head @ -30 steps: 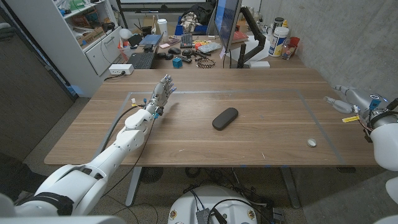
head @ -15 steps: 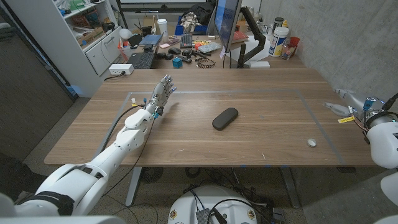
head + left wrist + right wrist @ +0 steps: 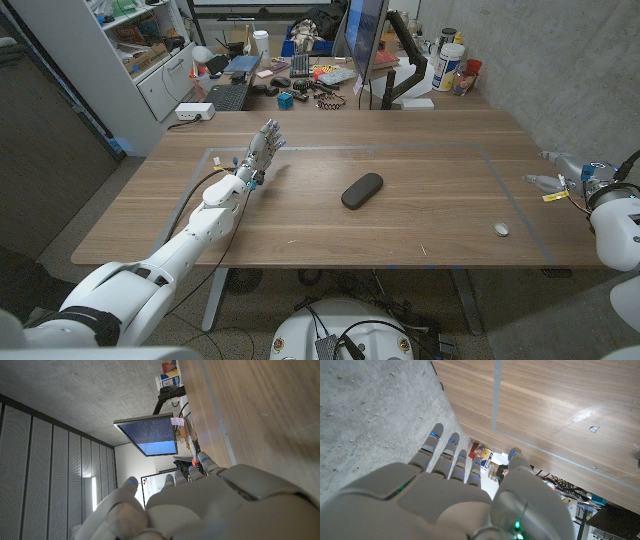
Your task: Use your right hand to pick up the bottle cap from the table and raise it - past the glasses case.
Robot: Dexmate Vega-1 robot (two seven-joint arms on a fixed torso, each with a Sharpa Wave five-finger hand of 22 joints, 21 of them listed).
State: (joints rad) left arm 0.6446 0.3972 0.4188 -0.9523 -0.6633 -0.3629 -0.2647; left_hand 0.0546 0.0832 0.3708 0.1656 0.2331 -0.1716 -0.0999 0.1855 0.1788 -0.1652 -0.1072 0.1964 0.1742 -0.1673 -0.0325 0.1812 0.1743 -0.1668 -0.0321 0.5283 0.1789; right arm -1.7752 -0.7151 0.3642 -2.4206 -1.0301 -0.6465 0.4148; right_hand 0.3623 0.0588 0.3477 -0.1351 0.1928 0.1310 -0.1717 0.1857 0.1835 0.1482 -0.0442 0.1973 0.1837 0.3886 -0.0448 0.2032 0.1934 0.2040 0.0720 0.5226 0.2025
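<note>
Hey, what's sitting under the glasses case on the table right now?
The dark glasses case lies closed, straight on the bare wooden table, with nothing visible beneath it. The wood directly under it is covered, so that patch cannot be checked. The bottle cap lies apart, nearer the right hand.

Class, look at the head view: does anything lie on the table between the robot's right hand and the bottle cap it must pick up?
Nothing but a strip of grey tape does. The right hand hovers open at the table's right edge, and only wood with that tape across it separates it from the bottle cap. The glasses case lies farther toward the table's middle, off that path.
</note>
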